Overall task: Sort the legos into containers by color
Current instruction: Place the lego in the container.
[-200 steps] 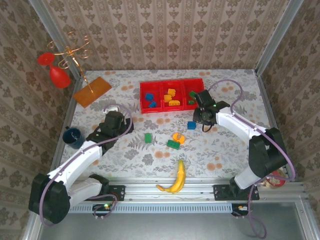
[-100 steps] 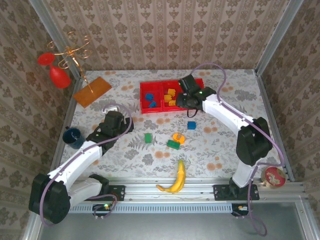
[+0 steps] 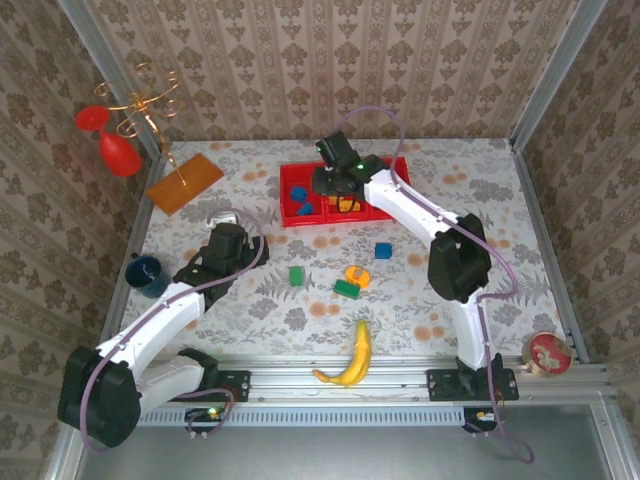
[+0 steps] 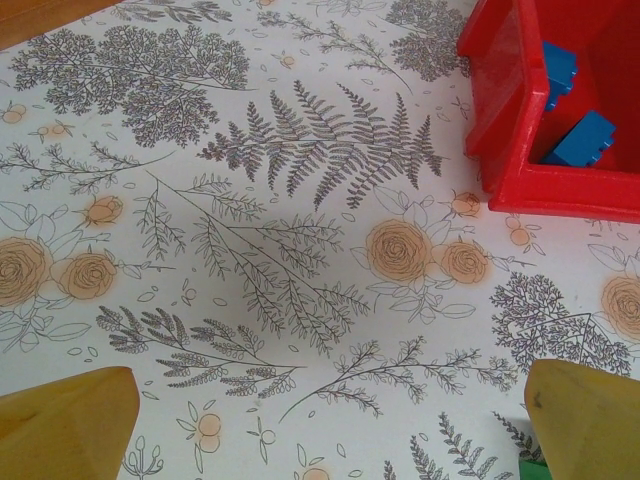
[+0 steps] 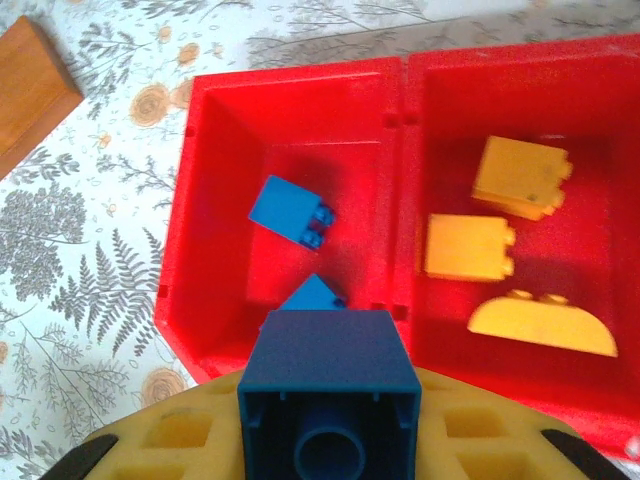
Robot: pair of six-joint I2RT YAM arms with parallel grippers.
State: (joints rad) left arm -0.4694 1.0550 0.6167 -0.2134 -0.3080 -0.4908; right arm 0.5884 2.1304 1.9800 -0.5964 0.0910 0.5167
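Ann: Flowered table (image 3: 480, 200), with a long red tray (image 3: 300, 221) at its far side. Which step is shown?

Ben: Delivery. See the right claw (image 5: 328, 440), jaws closed on a blue brick (image 5: 328, 365), poised over the tray's end compartment (image 5: 215, 150). Two blue bricks (image 5: 293, 212) lie directly below it. The next move, I judge, is to lower slightly and part the jaws, dropping the brick clear of the dividing wall.

Ann: And around it?

Ben: Beside that claw, orange bricks (image 5: 497, 245) lie in the neighbouring compartment. Note the left claw (image 4: 325, 440), jaws wide and empty, over bare cloth just off the tray's corner. Nearer the arm bases than either claw lie the banana (image 3: 352, 358), then the loose bricks: blue (image 3: 383, 250), green (image 3: 296, 275), orange (image 3: 357, 273). Nothing blocks the drop.
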